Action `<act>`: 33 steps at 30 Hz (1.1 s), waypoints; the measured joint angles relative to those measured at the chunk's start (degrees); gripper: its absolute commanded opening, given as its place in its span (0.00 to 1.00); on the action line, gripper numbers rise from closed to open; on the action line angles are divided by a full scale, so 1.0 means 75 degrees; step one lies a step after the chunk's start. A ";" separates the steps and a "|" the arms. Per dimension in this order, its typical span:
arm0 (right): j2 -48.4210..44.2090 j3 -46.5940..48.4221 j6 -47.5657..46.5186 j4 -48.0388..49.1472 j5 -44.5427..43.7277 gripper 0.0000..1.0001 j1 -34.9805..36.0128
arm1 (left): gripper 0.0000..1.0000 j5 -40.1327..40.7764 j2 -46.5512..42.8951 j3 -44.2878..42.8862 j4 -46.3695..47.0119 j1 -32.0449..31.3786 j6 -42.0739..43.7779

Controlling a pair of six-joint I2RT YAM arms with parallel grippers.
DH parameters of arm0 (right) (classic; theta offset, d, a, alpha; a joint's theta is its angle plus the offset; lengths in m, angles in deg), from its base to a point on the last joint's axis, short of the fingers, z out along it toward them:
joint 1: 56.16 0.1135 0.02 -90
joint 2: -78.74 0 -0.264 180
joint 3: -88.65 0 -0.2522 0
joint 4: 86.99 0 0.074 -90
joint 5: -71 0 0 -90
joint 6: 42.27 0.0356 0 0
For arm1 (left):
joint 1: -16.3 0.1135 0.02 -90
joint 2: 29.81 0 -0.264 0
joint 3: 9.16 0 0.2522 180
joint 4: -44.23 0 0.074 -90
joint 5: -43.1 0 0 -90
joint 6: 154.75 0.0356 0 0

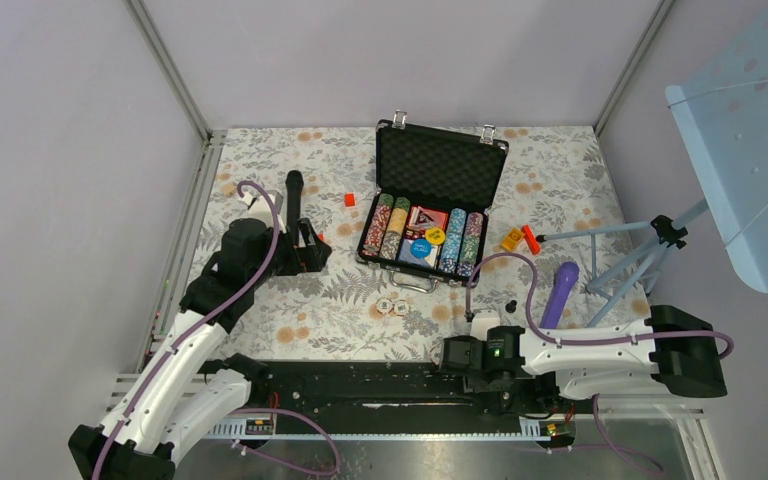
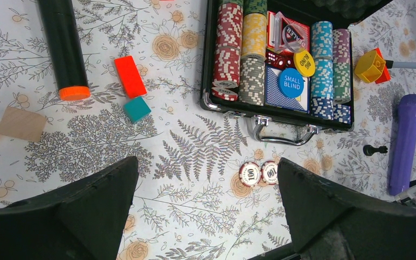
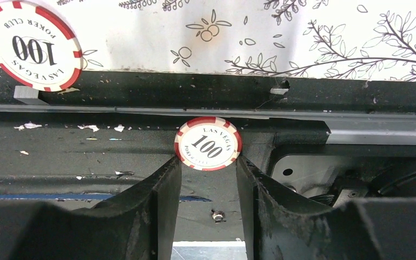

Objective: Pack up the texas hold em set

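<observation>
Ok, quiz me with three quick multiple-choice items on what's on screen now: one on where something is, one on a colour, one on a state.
1. Where do the two loose chips lie?
A) on the cloth just in front of the case, by its handle
B) inside it
C) behind its lid

2. What colour is the SMALL BLIND button?
A) yellow
B) red
C) blue

3. What is the right gripper doing?
A) opening, with a red-and-white chip between its fingertips
B) gripping the handle
C) standing wide open with nothing near it

Answers:
1 A, both chips sit on the floral cloth near the handle.
2 C, the disc lettered SMALL BLIND is blue.
3 A, the right wrist view shows the chip between both fingertips as they open.
</observation>
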 measured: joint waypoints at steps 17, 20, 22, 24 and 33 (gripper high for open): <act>-0.0297 0.0026 -0.0262 -0.0012 -0.0507 0.50 0.0026 | 0.99 -0.0006 0.0000 0.0000 0.0000 0.0000 0.0000; -0.0297 0.0216 -0.0379 -0.0055 -0.0603 0.50 0.0026 | 0.99 -0.0006 0.0000 0.0000 0.0000 0.0000 0.0000; -0.0297 0.0335 -0.0434 -0.0061 -0.0679 0.50 0.0026 | 0.99 -0.0006 0.0000 0.0000 0.0000 0.0000 0.0000; -0.0291 0.0446 -0.0493 -0.0061 -0.0740 0.51 0.0026 | 0.99 -0.0006 0.0000 0.0000 0.0000 0.0000 0.0000; -0.0254 0.0245 -0.0370 -0.0029 -0.0813 0.66 0.0026 | 0.99 -0.0006 0.0017 0.0000 0.0000 0.0000 0.0000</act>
